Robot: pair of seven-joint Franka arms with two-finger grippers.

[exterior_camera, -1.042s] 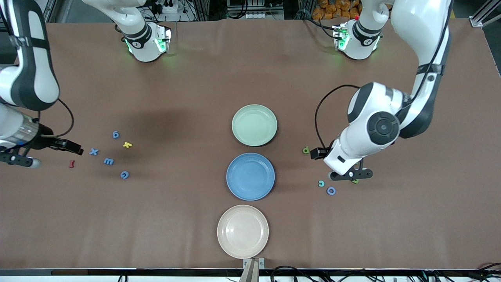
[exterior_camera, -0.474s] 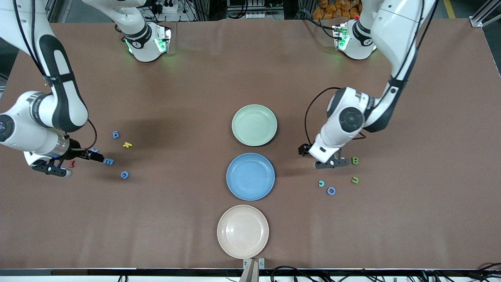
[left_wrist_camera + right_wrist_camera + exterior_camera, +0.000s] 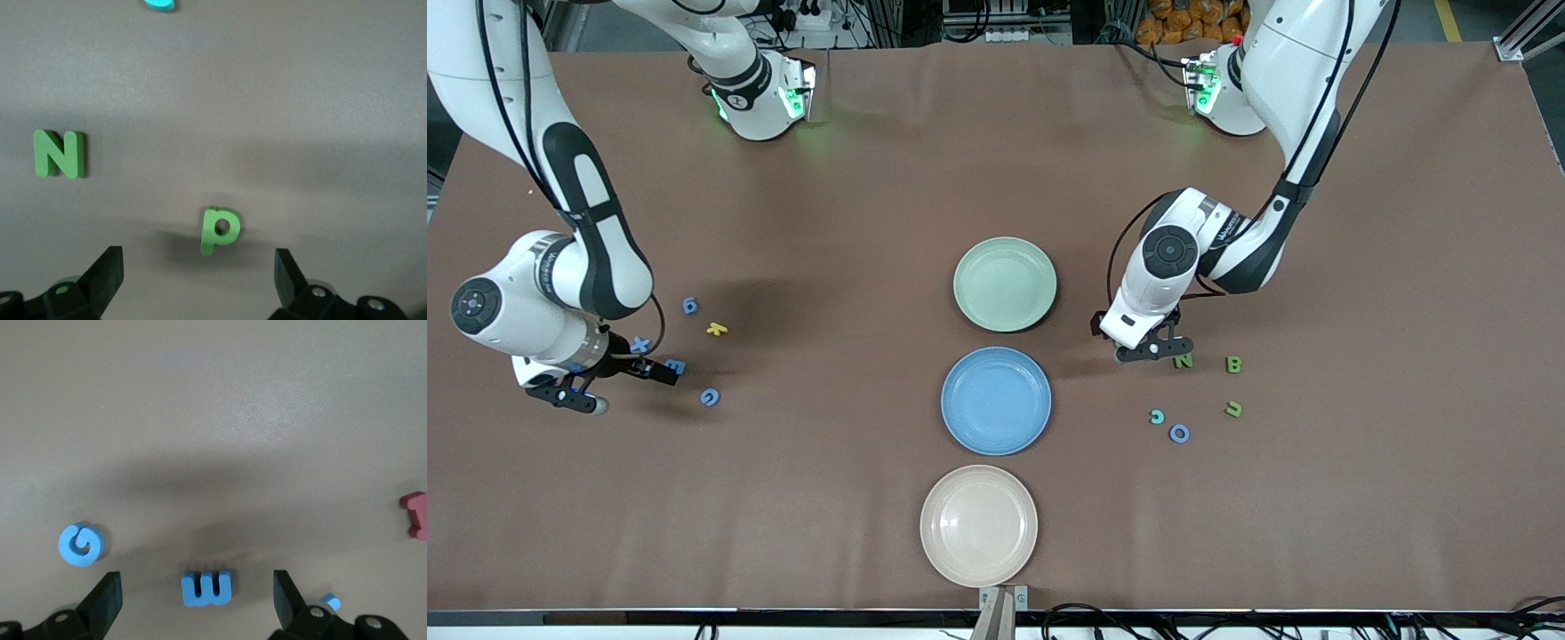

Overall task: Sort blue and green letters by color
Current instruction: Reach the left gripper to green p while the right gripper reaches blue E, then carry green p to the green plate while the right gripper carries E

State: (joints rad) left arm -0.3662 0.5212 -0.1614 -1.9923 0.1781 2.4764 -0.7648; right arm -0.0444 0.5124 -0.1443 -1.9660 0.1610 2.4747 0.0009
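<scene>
Grippers both hang spread wide and empty: the left gripper (image 3: 198, 270) straddles the green p (image 3: 219, 230) beside the N (image 3: 60, 154), the right gripper (image 3: 197, 593) frames the blue E (image 3: 207, 588) (G (image 3: 81, 544) nearby), lined up for 2 pickups, I'd guess.

A big brown table (image 3: 871, 160) fills the room's middle, its cover a little wrinkled. Past its top edge sit dark cables (image 3: 1005, 22), metal frames (image 3: 1525, 31) and what may be orange fruit (image 3: 1183, 20).
</scene>
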